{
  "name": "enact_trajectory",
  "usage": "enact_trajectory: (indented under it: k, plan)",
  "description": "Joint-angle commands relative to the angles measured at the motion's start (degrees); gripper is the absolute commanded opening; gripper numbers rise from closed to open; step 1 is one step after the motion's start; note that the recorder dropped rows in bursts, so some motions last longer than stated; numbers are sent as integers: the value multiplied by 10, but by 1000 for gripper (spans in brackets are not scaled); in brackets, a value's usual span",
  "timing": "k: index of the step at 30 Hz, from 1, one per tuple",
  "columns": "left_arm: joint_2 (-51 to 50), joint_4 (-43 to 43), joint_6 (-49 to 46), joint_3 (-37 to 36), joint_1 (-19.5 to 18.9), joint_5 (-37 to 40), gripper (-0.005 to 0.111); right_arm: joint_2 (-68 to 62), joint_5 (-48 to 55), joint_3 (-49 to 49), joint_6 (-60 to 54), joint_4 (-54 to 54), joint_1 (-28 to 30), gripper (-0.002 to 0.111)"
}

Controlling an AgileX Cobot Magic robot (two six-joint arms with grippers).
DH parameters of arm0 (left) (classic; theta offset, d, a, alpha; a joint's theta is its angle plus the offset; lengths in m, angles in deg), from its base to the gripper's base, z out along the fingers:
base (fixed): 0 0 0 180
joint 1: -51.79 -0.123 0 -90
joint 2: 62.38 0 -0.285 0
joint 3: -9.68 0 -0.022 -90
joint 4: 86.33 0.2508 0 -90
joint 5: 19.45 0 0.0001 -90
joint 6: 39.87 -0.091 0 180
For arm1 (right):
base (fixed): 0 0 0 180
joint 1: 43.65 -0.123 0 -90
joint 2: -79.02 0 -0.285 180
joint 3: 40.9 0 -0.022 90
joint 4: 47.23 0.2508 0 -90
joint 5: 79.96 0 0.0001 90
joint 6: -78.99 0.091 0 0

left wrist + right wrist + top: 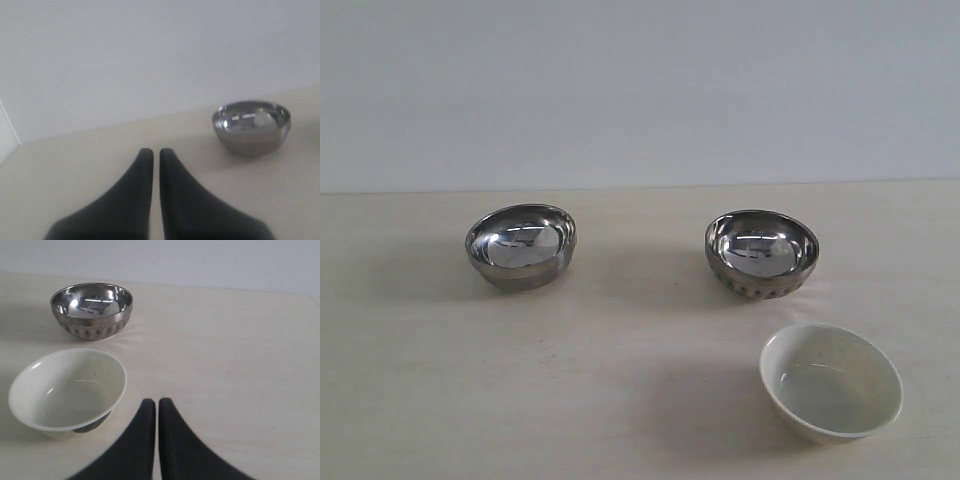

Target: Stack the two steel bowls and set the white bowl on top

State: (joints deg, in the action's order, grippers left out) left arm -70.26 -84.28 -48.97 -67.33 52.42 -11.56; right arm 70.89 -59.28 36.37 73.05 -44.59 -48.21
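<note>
Two steel bowls stand apart on the table: a plain steel bowl (521,246) at the left and a steel bowl with a dimpled band (761,253) at the right. The white bowl (831,381) sits in front of the dimpled one, upright. Neither gripper shows in the exterior view. My left gripper (153,152) is shut with nothing in it, well short of the plain steel bowl (251,127). My right gripper (157,402) is shut and holds nothing, just beside the white bowl (67,388), with the dimpled steel bowl (92,310) beyond.
The pale wooden table (620,380) runs back to a plain white wall (640,90). Bare tabletop lies between the two steel bowls and in front of the left one.
</note>
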Motion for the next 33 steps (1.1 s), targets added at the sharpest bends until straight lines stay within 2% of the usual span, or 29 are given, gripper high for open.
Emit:
enact_trajectory:
  k: [1,8,10,14,16,19,26,33]
  plan:
    - [1,3,-3,-2,-1,-104,4,4,-3,-1,-2,-3,0,0]
    - [1,3,21,-2,-1,-212,4,4,-3,-1,-2,-3,0,0]
    - [1,3,75,-2,-1,-260,4,4,-3,-1,-2,-3,0,0]
    - [1,3,242,-2,-1,-311,4,4,-3,-1,-2,-3,0,0]
    - [1,3,278,-2,-1,-346,4,4,-3,-1,-2,-3,0,0]
    - [1,3,280,-2,-1,-387,4,4,-3,-1,-2,-3,0,0]
    - [-53,2,308,68,-1,-375,4,4,-3,-1,-2,-3,0,0]
    - [-219,5,317,206,-1,-242,4,4,-3,-1,-2,-3,0,0]
